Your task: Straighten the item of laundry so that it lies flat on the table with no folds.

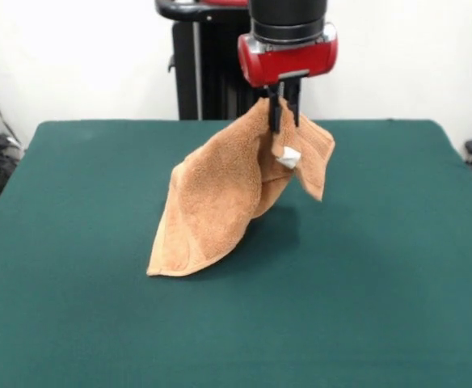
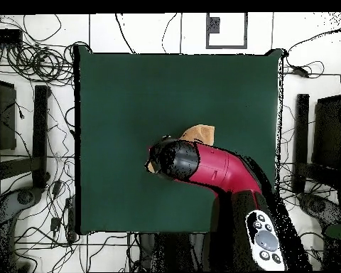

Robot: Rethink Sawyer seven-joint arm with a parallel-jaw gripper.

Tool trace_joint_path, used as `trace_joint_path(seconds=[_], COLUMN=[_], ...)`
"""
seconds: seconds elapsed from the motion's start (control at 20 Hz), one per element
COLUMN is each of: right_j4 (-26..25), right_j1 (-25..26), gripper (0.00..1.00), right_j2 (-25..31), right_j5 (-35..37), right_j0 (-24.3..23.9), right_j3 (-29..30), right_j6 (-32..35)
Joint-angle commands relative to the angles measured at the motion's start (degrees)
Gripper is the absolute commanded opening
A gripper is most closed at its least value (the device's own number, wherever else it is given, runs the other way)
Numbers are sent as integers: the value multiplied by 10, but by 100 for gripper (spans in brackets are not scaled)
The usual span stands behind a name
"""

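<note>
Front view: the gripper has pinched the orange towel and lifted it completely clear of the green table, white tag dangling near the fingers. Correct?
Not quite. The gripper is shut on the towel and the white tag does hang just below its fingers, but the towel is not clear of the table: in the front view its lower corner rests on the green cloth.

Towel (image 1: 220, 198) hanging from gripper (image 1: 284, 109) at frame centre top, lower-left corner resting on table (image 1: 381, 307).
</note>
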Motion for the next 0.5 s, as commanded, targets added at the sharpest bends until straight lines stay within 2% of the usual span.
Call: trace_joint_path(seconds=[0.05, 0.5], right_j4=[32, 39], right_j1=[2, 0], gripper=[0, 0], right_j2=[-7, -18], right_j5=[88, 112], right_j0=[33, 38], right_j3=[-14, -26], right_j6=[165, 159])
